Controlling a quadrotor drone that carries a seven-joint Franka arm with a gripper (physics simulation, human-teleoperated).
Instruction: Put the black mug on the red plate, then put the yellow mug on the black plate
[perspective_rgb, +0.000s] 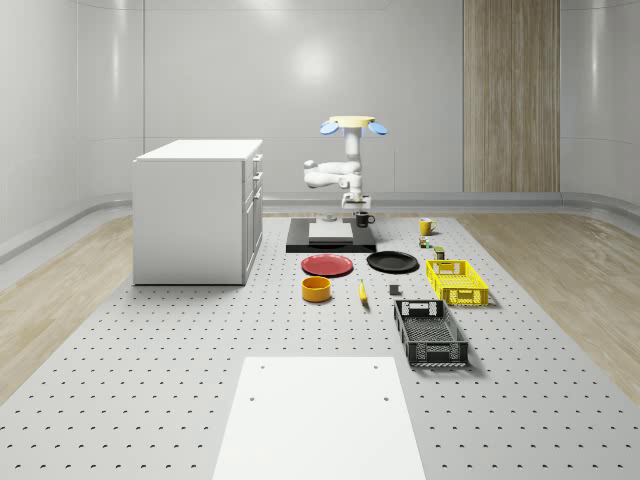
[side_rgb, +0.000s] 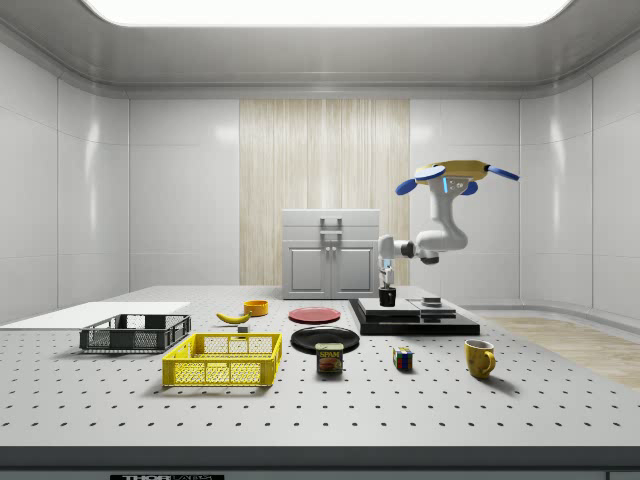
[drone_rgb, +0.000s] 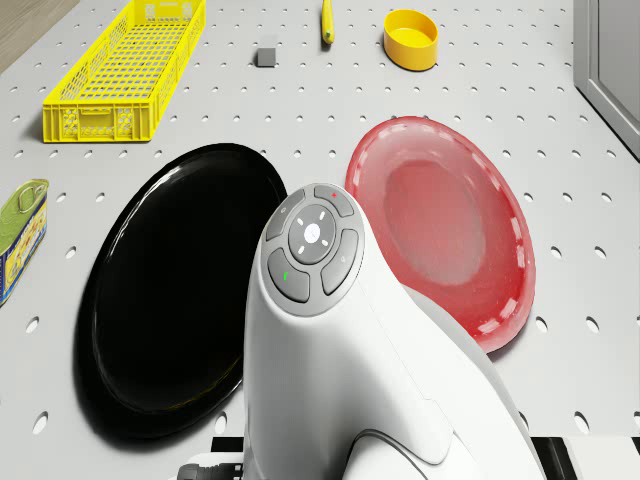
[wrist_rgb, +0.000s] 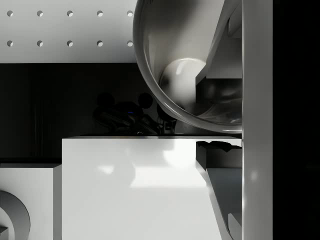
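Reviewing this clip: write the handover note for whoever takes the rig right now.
Drone hovers over the dark platform, arm hanging down. Tool is at the black mug, fingers closed on its rim; the mug sits at or just above the platform edge, whether lifted is unclear.
Red plate and black plate lie bare, side by side in front of the platform.
Yellow mug stands on the table, untouched.
Done: black mug gripped.
Left: carry it to the red plate, then move the yellow mug to the black plate.
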